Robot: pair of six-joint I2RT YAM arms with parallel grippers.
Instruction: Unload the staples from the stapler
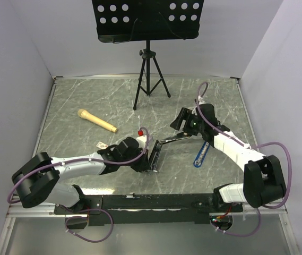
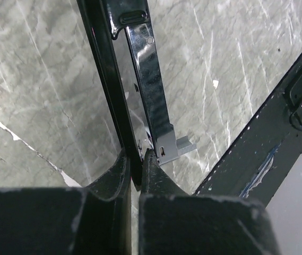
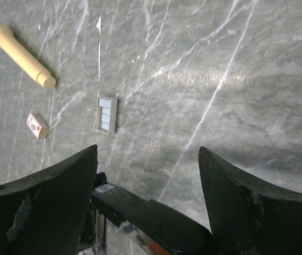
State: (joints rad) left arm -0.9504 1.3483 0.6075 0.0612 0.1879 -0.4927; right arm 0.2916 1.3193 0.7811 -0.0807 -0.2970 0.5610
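Near the middle of the table (image 1: pixel 87 95), the black stapler (image 1: pixel 166 141) lay opened, its lower rail pinched tight between the fingers of the left gripper (image 2: pixel 136 159). The right gripper (image 3: pixel 148 153) hung over the stapler's raised arm with fingers spread wide. A grey strip (image 3: pixel 106 113) lay apart.

Lit brightly and evenly from overhead in the top view, with only soft, faint shadows under the tripod (image 1: pixel 149 79) on the table (image 1: pixel 87 95). Washed by a pale band of sheen across the marble in the right wrist view, with the dark fingers (image 3: pixel 55 196) of the right gripper (image 3: pixel 148 150) soft and out of focus up close. Streaked with glare along the stapler (image 2: pixel 153 90) metal in the left wrist view; blurred and nearly black at the bottom around the left gripper (image 2: pixel 136 155).
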